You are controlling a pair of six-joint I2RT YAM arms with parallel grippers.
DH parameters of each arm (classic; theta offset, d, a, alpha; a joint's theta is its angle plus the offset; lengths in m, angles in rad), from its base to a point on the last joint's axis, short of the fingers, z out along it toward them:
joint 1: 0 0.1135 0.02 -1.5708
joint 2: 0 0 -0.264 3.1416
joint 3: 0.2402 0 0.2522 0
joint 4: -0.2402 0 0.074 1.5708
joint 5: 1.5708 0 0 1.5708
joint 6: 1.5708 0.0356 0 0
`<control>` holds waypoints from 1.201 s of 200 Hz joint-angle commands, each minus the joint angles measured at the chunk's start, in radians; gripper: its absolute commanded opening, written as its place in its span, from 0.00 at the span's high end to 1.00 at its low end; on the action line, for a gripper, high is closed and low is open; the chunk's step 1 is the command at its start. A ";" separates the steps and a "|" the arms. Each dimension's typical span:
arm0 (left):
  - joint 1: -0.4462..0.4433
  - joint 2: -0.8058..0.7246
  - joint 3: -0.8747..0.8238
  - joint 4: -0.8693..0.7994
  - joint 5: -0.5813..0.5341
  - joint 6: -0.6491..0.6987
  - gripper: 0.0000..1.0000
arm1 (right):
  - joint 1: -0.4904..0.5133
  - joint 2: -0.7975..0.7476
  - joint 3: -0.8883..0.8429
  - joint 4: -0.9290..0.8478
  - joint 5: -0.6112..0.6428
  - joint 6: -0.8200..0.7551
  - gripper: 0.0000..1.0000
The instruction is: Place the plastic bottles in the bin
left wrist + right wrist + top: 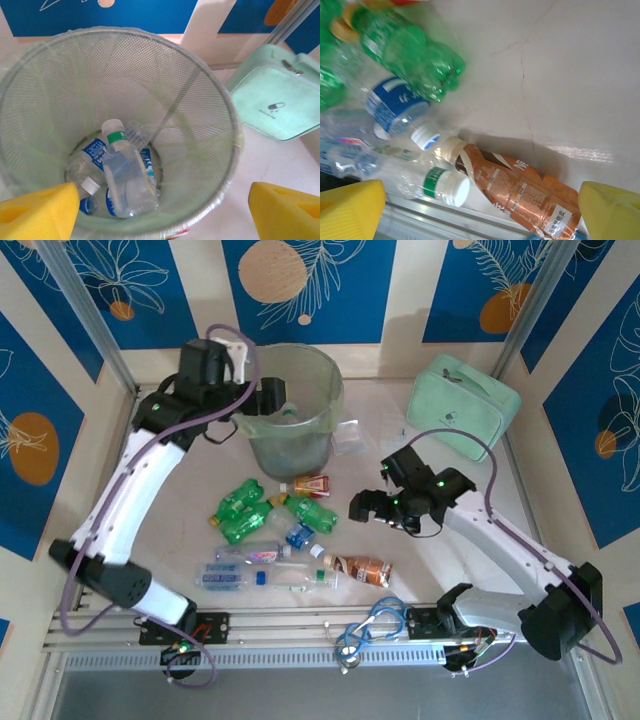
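The bin (328, 412) stands at the back of the table, pale green and translucent. My left gripper (272, 400) hovers open over its left rim; in the left wrist view its yellow pads (37, 210) stand wide apart above the bin's mesh wall (200, 115), with several clear blue-labelled bottles (125, 180) lying at the bottom. More plastic bottles lie mid-table: green ones (240, 512), a brown one (362, 569), clear ones (240, 575). My right gripper (385, 506) hangs open well above the table behind the brown bottle (525, 192), beside a clear white-capped bottle (445, 185) and a green bottle (405, 50).
A mint-green zippered case (462, 415) lies at the back right, close to the bin (280, 100). A small red-labelled bottle (310, 483) lies just in front of the bin. An aluminium rail (300, 625) with looped cables (375, 623) runs along the near edge.
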 commanded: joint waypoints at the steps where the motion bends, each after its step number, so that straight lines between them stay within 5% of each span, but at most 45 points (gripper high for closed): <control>1: 0.033 -0.099 -0.141 0.092 0.108 -0.094 0.13 | 0.053 0.051 -0.029 0.008 0.038 -0.044 0.01; 51: 0.066 -0.250 -0.433 0.296 0.247 -0.226 0.14 | 0.220 0.199 -0.035 -0.038 0.196 -0.023 0.01; 129: 0.099 -0.254 -0.479 0.330 0.282 -0.256 0.16 | 0.361 0.316 -0.047 -0.117 0.231 0.029 0.01; 171: 0.119 -0.261 -0.501 0.350 0.295 -0.263 0.15 | 0.342 0.328 -0.073 -0.128 0.227 0.078 0.01; 240: 0.145 -0.259 -0.527 0.363 0.313 -0.274 0.16 | 0.128 0.211 -0.172 -0.131 0.201 0.201 0.01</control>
